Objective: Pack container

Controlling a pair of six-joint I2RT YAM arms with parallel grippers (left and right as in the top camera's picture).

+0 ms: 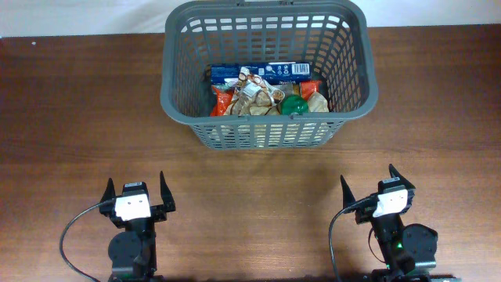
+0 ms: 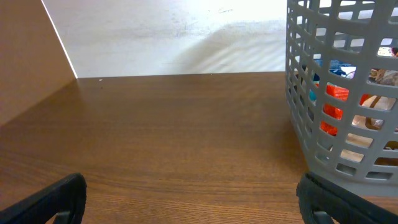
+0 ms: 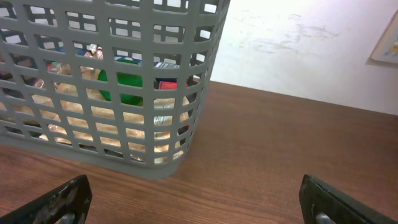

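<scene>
Grey basket (image 1: pixel 266 135) sits at the far middle of the brown table (image 1: pixel 78 117), upright, with a blue packet (image 1: pixel 262 72) along its far side and orange packets (image 1: pixel 223 102), tan wrappers and a green round item (image 1: pixel 294 105) piled at its near side. Left gripper (image 1: pixel 136 184) is near left and right gripper (image 1: pixel 367 174) is near right. Both are well apart from the basket, fingers spread, holding nothing.
</scene>
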